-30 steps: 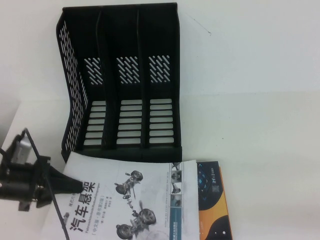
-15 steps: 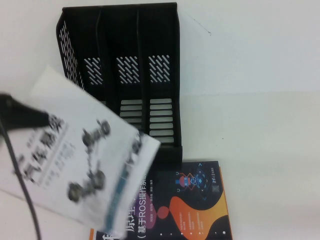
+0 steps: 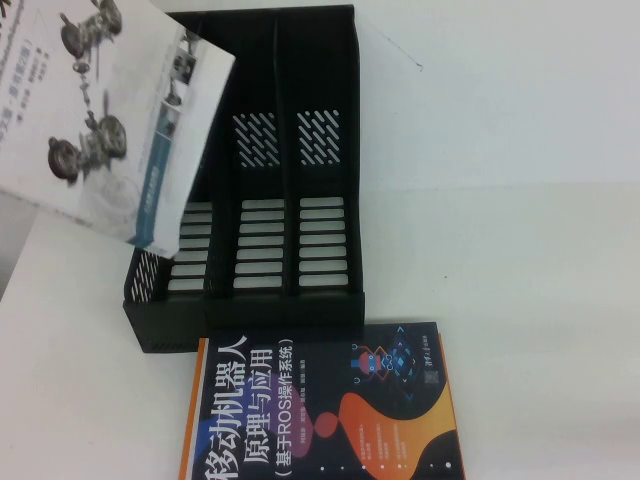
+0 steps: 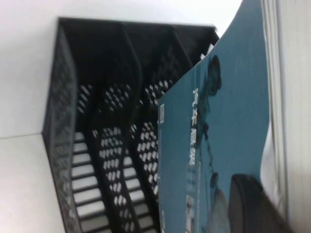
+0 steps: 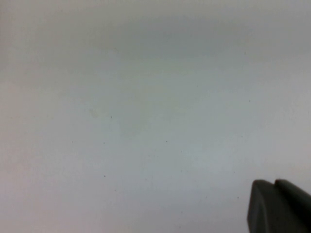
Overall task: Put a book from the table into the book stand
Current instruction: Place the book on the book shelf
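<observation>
The white-covered book (image 3: 100, 110) with grey car suspension pictures and a teal strip hangs tilted in the air at the upper left, overlapping the left slot of the black book stand (image 3: 300, 90). My left gripper (image 4: 257, 196) is out of the high view. In the left wrist view its dark finger presses on the book's teal back cover (image 4: 228, 121), with the book stand (image 4: 107, 97) beyond it. My right gripper (image 5: 274, 187) shows only in the right wrist view, fingertips together, empty, over the bare white table (image 5: 146, 121).
A black-and-orange book (image 3: 320, 410) with large white characters lies flat on the table (image 3: 520, 220) just in front of the stand. The table's right half is bare white.
The white book has been lifted off the black-and-orange book and carried up and back to the left, now level with the stand's top left. The black-and-orange book lies uncovered.
</observation>
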